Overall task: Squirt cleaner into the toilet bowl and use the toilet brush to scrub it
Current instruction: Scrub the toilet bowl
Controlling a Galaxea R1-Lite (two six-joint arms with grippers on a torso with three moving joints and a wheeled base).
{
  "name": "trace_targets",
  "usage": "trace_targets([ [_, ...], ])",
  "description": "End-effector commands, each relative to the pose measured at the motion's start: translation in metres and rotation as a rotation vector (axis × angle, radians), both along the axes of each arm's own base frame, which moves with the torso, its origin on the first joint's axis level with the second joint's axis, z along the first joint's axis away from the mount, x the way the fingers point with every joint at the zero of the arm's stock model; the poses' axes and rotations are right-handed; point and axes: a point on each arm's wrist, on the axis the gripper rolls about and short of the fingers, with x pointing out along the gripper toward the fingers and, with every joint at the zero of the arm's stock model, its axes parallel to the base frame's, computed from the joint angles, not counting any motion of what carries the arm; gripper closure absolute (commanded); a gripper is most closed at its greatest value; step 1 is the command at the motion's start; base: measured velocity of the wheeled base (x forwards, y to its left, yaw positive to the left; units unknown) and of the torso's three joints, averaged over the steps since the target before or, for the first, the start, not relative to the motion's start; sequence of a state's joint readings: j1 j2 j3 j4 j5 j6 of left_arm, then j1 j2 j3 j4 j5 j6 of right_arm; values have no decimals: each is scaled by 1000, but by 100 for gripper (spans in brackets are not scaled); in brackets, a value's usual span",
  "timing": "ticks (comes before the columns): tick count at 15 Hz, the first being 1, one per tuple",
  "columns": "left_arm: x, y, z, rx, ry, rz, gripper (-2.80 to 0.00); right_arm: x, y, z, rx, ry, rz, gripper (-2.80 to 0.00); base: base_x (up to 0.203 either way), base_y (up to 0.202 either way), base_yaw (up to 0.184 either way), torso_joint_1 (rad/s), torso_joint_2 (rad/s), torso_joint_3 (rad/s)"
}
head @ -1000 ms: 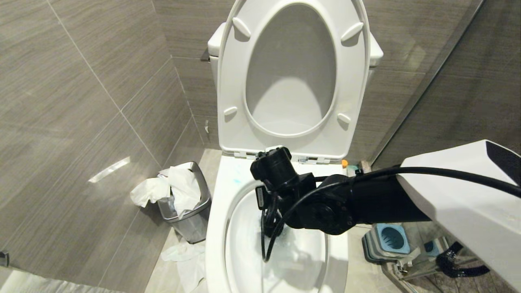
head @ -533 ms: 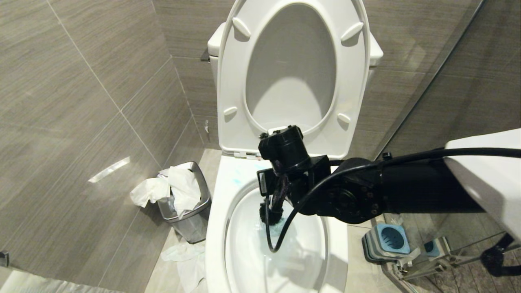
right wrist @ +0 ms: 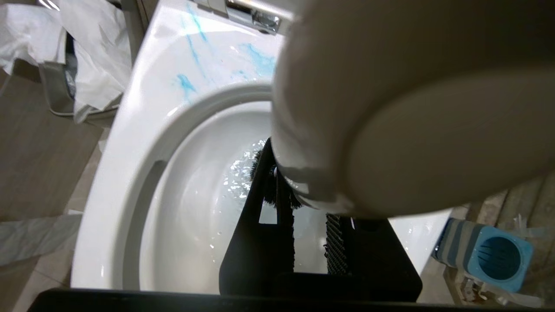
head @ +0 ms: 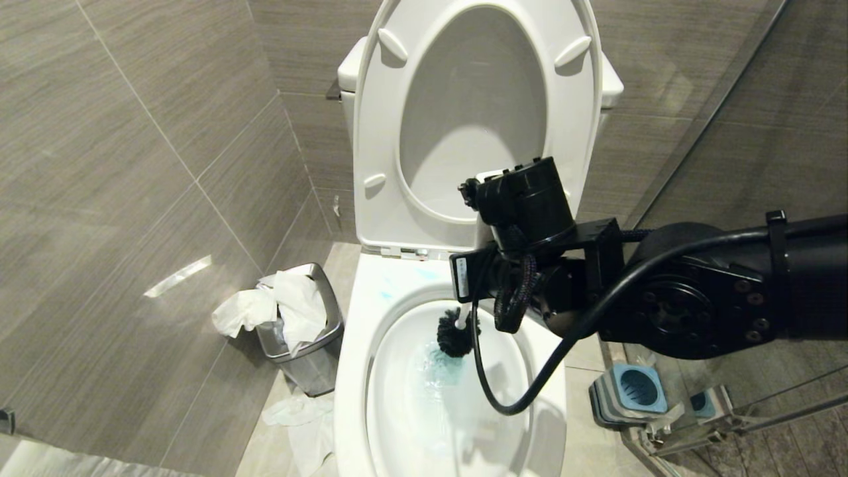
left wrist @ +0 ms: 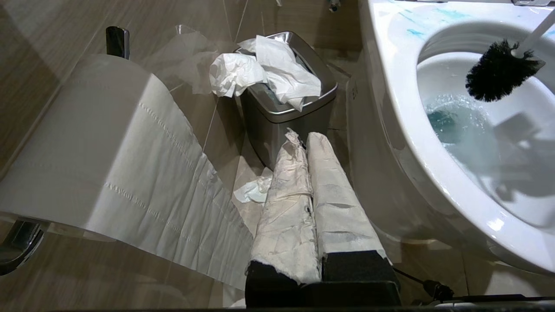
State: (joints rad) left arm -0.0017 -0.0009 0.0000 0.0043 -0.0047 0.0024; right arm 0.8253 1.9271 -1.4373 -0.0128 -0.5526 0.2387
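The toilet bowl (head: 354,344) is a glossy white oval basin, seat and lid raised. Cleaner (head: 434,371) tints its water turquoise and streaks the rear rim (right wrist: 186,84). My right gripper (head: 480,285) hangs over the back of the bowl, shut on the white handle of the toilet brush. The black bristle head (head: 457,334) hangs just above the water, also seen as a brush head (left wrist: 498,71). The handle's rounded knob (right wrist: 412,99) fills the right wrist view above the right gripper (right wrist: 303,195). My left gripper (left wrist: 303,138), its fingers wrapped in paper, is parked low beside the toilet bowl (left wrist: 390,86), shut and empty.
A steel bin (head: 305,344) stuffed with tissue stands left of the toilet, with more tissue on the floor. The grey-and-blue brush holder (head: 629,391) sits on the floor at the right, by a glass partition. A toilet paper roll (left wrist: 86,143) hangs near my left gripper.
The right arm has risen and swung back and to the right. The brush head has come up out of the tinted water. The left gripper has not moved.
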Motion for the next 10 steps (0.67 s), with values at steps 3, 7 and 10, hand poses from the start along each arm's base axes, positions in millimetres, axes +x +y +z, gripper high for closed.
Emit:
trace_targets([
  [3, 0, 0, 0, -1, 3, 0, 0, 1, 1, -18, -31, 34, -8, 0, 0, 0, 0, 0, 0, 0],
  [7, 0, 0, 0, -1, 3, 0, 0, 8, 9, -42, -61, 76, -24, 0, 0, 0, 0, 0, 0, 0],
  [10, 0, 0, 0, -1, 3, 0, 0, -8, 2, -50, -87, 103, -10, 0, 0, 0, 0, 0, 0, 0],
])
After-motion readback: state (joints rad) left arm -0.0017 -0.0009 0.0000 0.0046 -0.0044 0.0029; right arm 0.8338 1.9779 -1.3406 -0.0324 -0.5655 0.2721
